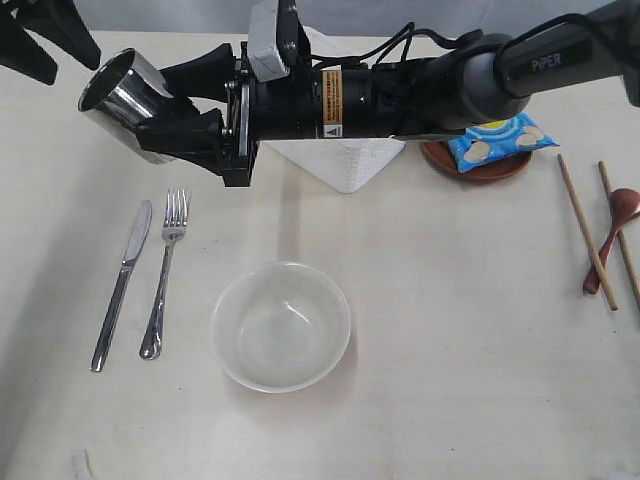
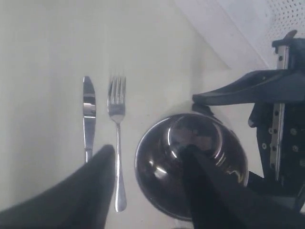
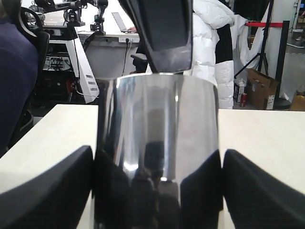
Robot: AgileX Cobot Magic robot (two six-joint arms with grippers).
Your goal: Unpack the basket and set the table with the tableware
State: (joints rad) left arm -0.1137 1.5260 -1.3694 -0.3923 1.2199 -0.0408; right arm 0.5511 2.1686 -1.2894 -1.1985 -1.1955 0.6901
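**A:** What's in the exterior view?

**B:** The right gripper (image 1: 152, 102) stretches across to the upper left, jaws clamped on the steel cup (image 1: 115, 85), beyond the knife (image 1: 122, 285) and fork (image 1: 165, 265). Its arm hides most of the basket (image 1: 345, 165). The left gripper (image 1: 70, 66), cut off at the corner, is spread and empty.

**A:** Left wrist view?

**B:** Its fingers (image 2: 71, 200) stand wide, one over the cup's mouth.

**A:** Right wrist view?

**B:** The cup fills the gap between both pads (image 3: 47, 191). Its base is cut off, so contact with the table (image 3: 267, 138) is unclear.

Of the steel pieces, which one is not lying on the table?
The steel cup, held tilted in the right pincer; the knife and fork lie flat, side by side, on the table.
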